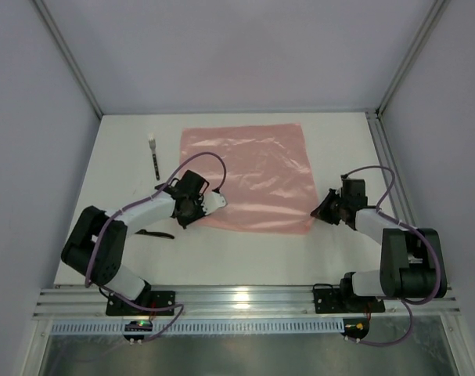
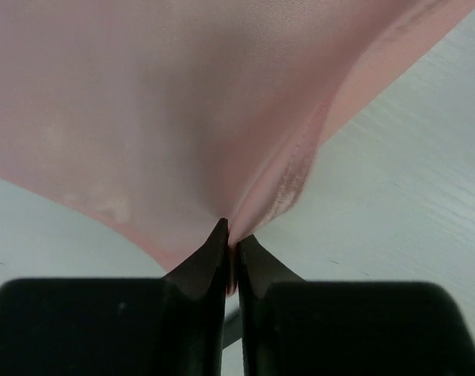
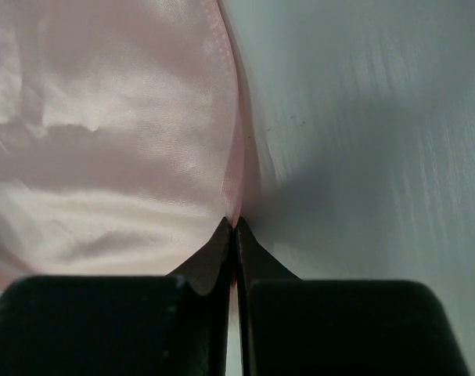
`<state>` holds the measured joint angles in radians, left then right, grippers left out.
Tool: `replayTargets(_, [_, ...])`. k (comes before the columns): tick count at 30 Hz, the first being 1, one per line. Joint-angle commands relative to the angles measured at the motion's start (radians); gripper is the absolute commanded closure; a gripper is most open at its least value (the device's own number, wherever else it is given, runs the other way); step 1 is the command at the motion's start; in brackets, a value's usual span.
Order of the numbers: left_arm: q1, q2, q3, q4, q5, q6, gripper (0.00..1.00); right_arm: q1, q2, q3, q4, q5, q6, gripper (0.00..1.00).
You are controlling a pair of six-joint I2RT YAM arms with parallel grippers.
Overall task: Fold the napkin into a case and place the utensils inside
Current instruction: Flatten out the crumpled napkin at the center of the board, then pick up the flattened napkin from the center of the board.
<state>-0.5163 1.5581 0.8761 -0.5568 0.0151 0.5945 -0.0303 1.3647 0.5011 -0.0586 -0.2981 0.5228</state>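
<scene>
On the left of the white table [image 1: 339,133] lie the two utensils, both clear of the cloth. The far utensil [image 1: 154,159] runs near-to-far with a slight tilt, its pale tip pointing away from the arm bases. The near utensil [image 1: 155,233] lies almost crosswise, left to right, just beside the left arm's forearm; which end is which cannot be told.

The left gripper [image 1: 187,215] sits at the near-left corner of the napkin [image 1: 257,168]. In the left wrist view its fingertips [image 2: 214,251] are pinched together with a raised fold of pink cloth caught between them — only a sliver of gap, filled by fabric.

The napkin is spread open at the middle of the table, a rough square with no long axis to speak of, its sides nearly in line with the table edges and its surface lightly creased.

The right gripper [image 1: 323,211] is at the near-right corner. Its fingertips [image 3: 217,243] are pressed tight, and the napkin's hemmed edge runs down into the tips — a closed pinch on the cloth.
</scene>
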Motion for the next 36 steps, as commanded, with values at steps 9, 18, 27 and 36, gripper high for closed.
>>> replayTargets(9, [-0.034, -0.275, -0.013, -0.322, 0.127, 0.040, 0.41, -0.005, -0.399, -0.076, -0.246, 0.229, 0.028, 0.49])
replayTargets(18, [-0.034, -0.398, -0.009, -0.350, -0.022, -0.034, 0.38, 0.006, -0.584, 0.024, -0.434, 0.339, -0.029, 0.46])
replayTargets(27, [-0.149, -0.320, -0.134, -0.111, -0.159, -0.125, 0.32, 0.006, -0.423, 0.013, -0.428, 0.211, -0.049, 0.46])
replayTargets(36, [-0.258, -0.276, -0.212, 0.144, -0.240, -0.163, 0.27, 0.006, -0.296, 0.002, -0.374, 0.134, -0.023, 0.52])
